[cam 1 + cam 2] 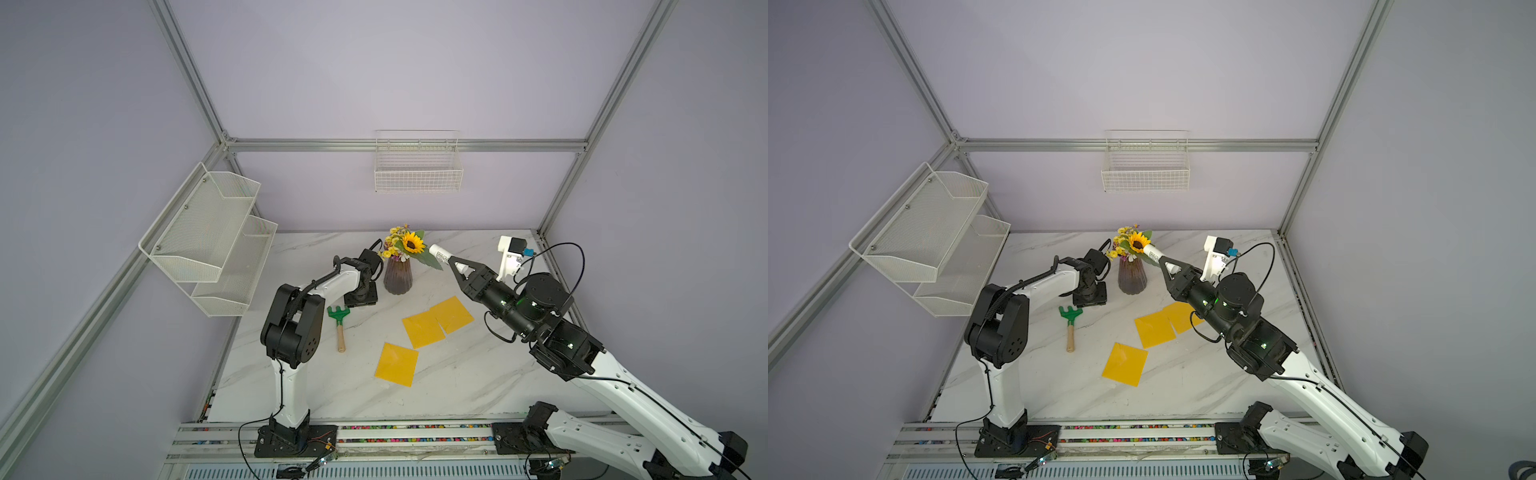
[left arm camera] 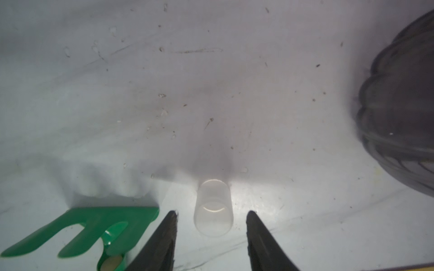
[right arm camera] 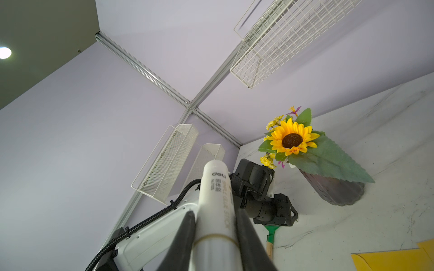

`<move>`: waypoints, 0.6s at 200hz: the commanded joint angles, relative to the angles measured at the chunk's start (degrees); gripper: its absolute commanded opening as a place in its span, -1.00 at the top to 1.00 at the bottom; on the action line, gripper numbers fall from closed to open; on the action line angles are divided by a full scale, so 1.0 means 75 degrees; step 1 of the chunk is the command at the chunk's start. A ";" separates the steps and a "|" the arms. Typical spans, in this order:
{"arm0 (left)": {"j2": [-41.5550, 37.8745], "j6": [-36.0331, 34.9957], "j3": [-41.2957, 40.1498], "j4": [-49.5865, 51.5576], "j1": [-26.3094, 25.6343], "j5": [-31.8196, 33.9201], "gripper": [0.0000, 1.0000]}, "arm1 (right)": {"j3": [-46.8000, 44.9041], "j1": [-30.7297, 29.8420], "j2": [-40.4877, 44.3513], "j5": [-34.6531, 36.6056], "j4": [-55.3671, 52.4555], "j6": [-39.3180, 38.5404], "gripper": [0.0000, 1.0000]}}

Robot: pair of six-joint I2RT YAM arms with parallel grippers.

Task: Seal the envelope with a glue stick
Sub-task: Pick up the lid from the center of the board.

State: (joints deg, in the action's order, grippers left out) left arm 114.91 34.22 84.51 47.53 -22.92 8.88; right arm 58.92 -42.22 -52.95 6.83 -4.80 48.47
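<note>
My right gripper (image 1: pixel 453 262) (image 3: pixel 215 212) is shut on the glue stick (image 1: pixel 439 251) (image 3: pixel 215 185), a white cylinder with a grey printed label. It is held in the air, slanting up beside the sunflower. Yellow envelopes lie flat on the marble table: two overlapping (image 1: pixel 436 322) below the right gripper and one (image 1: pixel 397 364) nearer the front. My left gripper (image 1: pixel 360 297) (image 2: pixel 212 213) points down at the table left of the vase. It is open, with a small translucent cap (image 2: pixel 213 208) standing on the table between its fingers (image 2: pixel 170 225), touching neither.
A dark ribbed vase (image 1: pixel 397 277) with a sunflower (image 1: pixel 411 243) stands at the back middle. A green toy rake (image 1: pixel 338 322) (image 2: pixel 94 225) lies by the left gripper. Mesh shelves (image 1: pixel 208 237) hang on the left wall, a wire basket (image 1: pixel 417 166) on the back wall.
</note>
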 commanded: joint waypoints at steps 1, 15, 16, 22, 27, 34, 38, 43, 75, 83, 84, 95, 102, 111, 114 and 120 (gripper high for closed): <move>0.0061 -0.0145 0.0275 0.0060 0.0063 -0.0111 0.12 | 0.0178 -0.0040 0.0117 0.0143 -0.0141 -0.0197 1.00; 0.0134 -0.0168 0.0307 0.0038 0.0078 -0.0112 0.16 | 0.0172 -0.0043 0.0131 0.0156 -0.0139 -0.0187 1.00; 0.0140 -0.0174 0.0309 0.0038 0.0079 -0.0109 0.16 | 0.0166 -0.0043 0.0133 0.0156 -0.0142 -0.0190 1.00; 0.0144 -0.0187 0.0319 0.0018 0.0088 -0.0097 0.17 | 0.0161 -0.0043 0.0126 0.0146 -0.0141 -0.0190 1.00; 0.0170 -0.0190 0.0328 0.0015 0.0084 -0.0084 0.18 | 0.0155 -0.0043 0.0123 0.0144 -0.0154 -0.0198 1.00; 0.0210 -0.0212 0.0360 0.0010 0.0100 -0.0083 0.21 | 0.0163 -0.0043 0.0122 0.0144 -0.0167 -0.0204 1.00; 0.0232 -0.0225 0.0375 0.0003 0.0099 -0.0093 0.22 | 0.0160 -0.0043 0.0122 0.0154 -0.0178 -0.0205 1.00; 0.0262 -0.0237 0.0400 0.0005 0.0105 -0.0106 0.25 | 0.0160 -0.0043 0.0131 0.0156 -0.0172 -0.0203 1.00; 0.0334 -0.0261 0.0463 0.0016 0.0113 -0.0135 0.28 | 0.0182 -0.0044 0.0122 0.0149 -0.0210 -0.0205 1.00; 0.0336 -0.0271 0.0484 0.0035 0.0114 -0.0141 0.29 | 0.0181 -0.0037 0.0136 0.0144 -0.0208 -0.0204 1.00; 0.0341 -0.0272 0.0479 0.0037 0.0114 -0.0141 0.29 | 0.0176 -0.0040 0.0141 0.0144 -0.0206 -0.0204 1.00; 0.0335 -0.0285 0.0495 0.0065 0.0114 -0.0149 0.29 | 0.0183 -0.0043 0.0126 0.0145 -0.0216 -0.0183 1.00; 0.0339 -0.0296 0.0509 0.0072 0.0120 -0.0154 0.30 | 0.0184 -0.0042 0.0116 0.0133 -0.0210 -0.0186 1.00; 0.0335 -0.0297 0.0512 0.0083 0.0114 -0.0164 0.31 | 0.0190 -0.0043 0.0106 0.0118 -0.0221 -0.0181 1.00; 0.0337 -0.0297 0.0517 0.0079 0.0114 -0.0175 0.32 | 0.0204 -0.0042 0.0109 0.0110 -0.0218 -0.0187 1.00; 0.0335 -0.0314 0.0521 0.0085 0.0120 -0.0194 0.34 | 0.0207 -0.0037 0.0099 0.0111 -0.0234 -0.0189 1.00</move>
State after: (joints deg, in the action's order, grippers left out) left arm 117.32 33.15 86.80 47.51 -22.46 7.66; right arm 58.92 -42.22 -52.95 7.05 -6.13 47.86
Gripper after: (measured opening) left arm 0.342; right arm 0.276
